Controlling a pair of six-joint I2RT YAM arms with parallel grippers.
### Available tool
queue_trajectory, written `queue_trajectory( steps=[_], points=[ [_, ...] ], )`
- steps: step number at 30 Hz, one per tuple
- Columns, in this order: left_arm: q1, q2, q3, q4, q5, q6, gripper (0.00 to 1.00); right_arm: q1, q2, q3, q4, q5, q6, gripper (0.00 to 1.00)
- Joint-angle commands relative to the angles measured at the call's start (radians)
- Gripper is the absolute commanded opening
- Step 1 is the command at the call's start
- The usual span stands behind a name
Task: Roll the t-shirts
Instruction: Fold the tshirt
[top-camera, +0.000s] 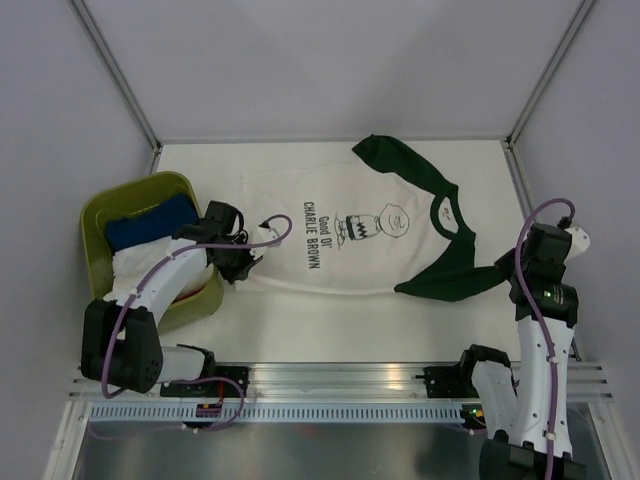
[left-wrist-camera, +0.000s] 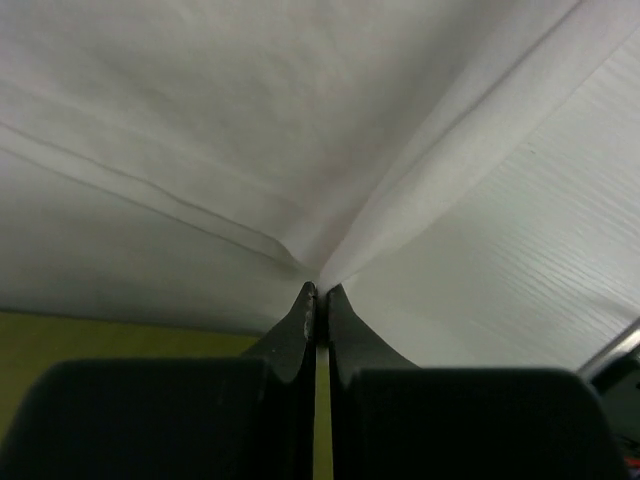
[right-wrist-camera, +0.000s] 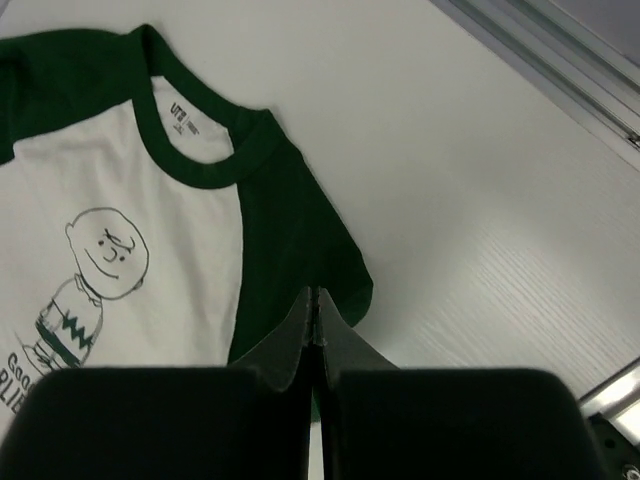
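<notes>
One t-shirt (top-camera: 340, 235) lies flat mid-table in the top view, its hem beside the green bin (top-camera: 95, 215). Bare table (top-camera: 250, 158) runs in front of it. Left wrist view: I see the left gripper (left-wrist-camera: 317, 290) clenched on white cloth, with creases converging at its tips. Right wrist view: the right gripper (right-wrist-camera: 316, 297) is closed over the green sleeve (right-wrist-camera: 300, 235), but I cannot tell whether it pinches the cloth.
</notes>
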Motion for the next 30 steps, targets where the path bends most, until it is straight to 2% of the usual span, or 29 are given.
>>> queue_trajectory(
  steps=[1,4,7,11,14,17,22,25,30],
  points=[
    [0.002,-0.101,0.006,-0.111,0.115,0.075,0.02,0.000,-0.065,0.049,-0.114,0.074,0.046,0.00],
    [0.002,-0.102,0.026,-0.121,0.132,0.061,0.02,0.000,-0.062,0.066,-0.085,0.039,0.043,0.00],
    [0.002,-0.041,0.067,-0.026,0.079,-0.017,0.02,0.000,0.002,0.006,0.065,-0.067,0.060,0.01],
    [0.009,0.108,0.156,0.059,0.005,-0.098,0.02,0.030,0.175,-0.069,0.369,-0.094,0.055,0.01],
    [0.010,0.156,0.208,0.079,-0.030,-0.149,0.02,0.099,0.350,-0.002,0.469,-0.090,-0.023,0.01],
    [0.010,0.178,0.222,0.079,-0.062,-0.181,0.02,0.171,0.508,0.089,0.492,-0.094,-0.073,0.01],
    [0.009,0.145,0.181,0.039,-0.150,-0.183,0.02,0.174,0.679,0.132,0.541,-0.088,-0.081,0.01],
    [0.010,0.130,0.165,0.014,-0.229,-0.177,0.02,0.173,0.725,0.169,0.544,-0.085,-0.103,0.01],
    [0.009,0.118,0.145,0.011,-0.286,-0.155,0.02,0.176,0.812,0.255,0.587,-0.192,-0.135,0.01]
  ],
)
